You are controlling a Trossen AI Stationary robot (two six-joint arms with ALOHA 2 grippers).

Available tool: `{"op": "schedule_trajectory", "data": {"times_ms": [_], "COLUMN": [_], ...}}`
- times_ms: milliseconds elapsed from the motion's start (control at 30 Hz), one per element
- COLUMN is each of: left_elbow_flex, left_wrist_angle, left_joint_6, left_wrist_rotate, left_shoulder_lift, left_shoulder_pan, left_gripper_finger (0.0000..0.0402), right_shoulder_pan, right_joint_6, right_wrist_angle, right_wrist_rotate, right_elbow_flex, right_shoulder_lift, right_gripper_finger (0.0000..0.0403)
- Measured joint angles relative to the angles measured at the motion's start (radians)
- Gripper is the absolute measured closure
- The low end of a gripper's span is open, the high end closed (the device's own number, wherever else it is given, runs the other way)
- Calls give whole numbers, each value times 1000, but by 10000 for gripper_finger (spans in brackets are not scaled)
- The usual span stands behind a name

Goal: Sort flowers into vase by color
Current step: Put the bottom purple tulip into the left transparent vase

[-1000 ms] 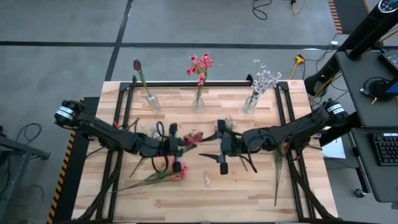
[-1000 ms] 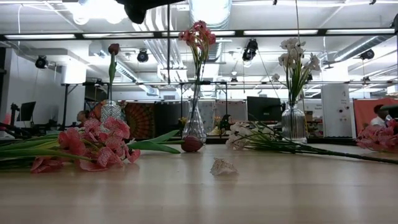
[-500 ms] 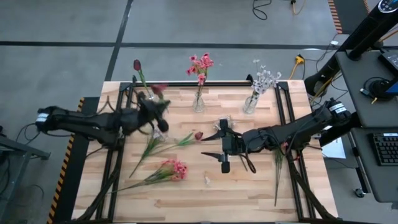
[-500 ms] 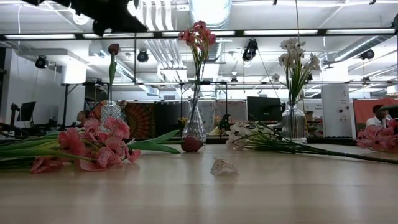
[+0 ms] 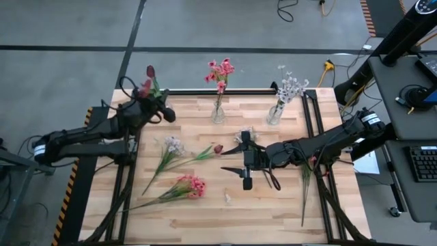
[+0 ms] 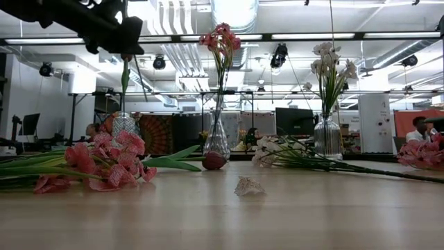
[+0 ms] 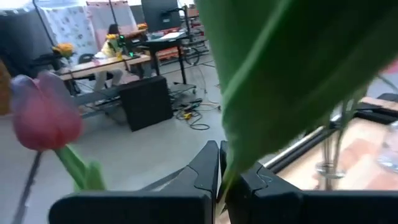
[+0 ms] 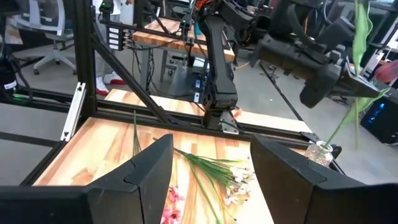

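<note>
Since half a second earlier, our left gripper (image 5: 164,113) had swung from mid-table to the far-left corner, carrying a red tulip (image 5: 145,87). Its fingers were clamped on the green stem, the bud up beside the tulip already in the left vase (image 6: 123,123).

We judged the risk lay there: the long stem could miss the narrow neck, or knock the vase or the standing tulip over if it came down tilted.

Nearest us on the table lay a small pale scrap (image 6: 249,186) and a pink bunch (image 5: 190,186); beyond them a loose red tulip (image 5: 217,148), a lavender-white spray (image 5: 172,145) and a white spray (image 8: 217,169). Our right gripper (image 5: 240,161) waited mid-table, fingers apart, holding nothing. Another pink bunch (image 6: 422,154) lay near the right edge.

Farthest stood the middle vase (image 5: 218,113) with pinks and the right vase (image 5: 274,114) with whites. Nothing blocked the left vase.
</note>
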Motion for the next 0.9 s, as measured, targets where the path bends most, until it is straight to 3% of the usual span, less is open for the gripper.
{"op": "schedule_trajectory", "data": {"times_ms": [233, 533, 900], "left_elbow_flex": [50, 176, 168], "left_wrist_angle": [-83, -392, -457], "left_joint_6": [-7, -83, -203], "left_wrist_rotate": [21, -9, -9], "left_shoulder_lift": [-1, 3, 6], "left_shoulder_pan": [14, 19, 46], "left_gripper_finger": [401, 401, 401], "right_shoulder_pan": [0, -16, -33], "right_joint_6": [10, 9, 19], "right_wrist_angle": [0, 0, 0], "right_wrist_rotate": [16, 18, 16], "right_elbow_flex": [-13, -19, -24], "right_shoulder_lift": [0, 1, 1], "right_gripper_finger": [195, 195, 193]}}
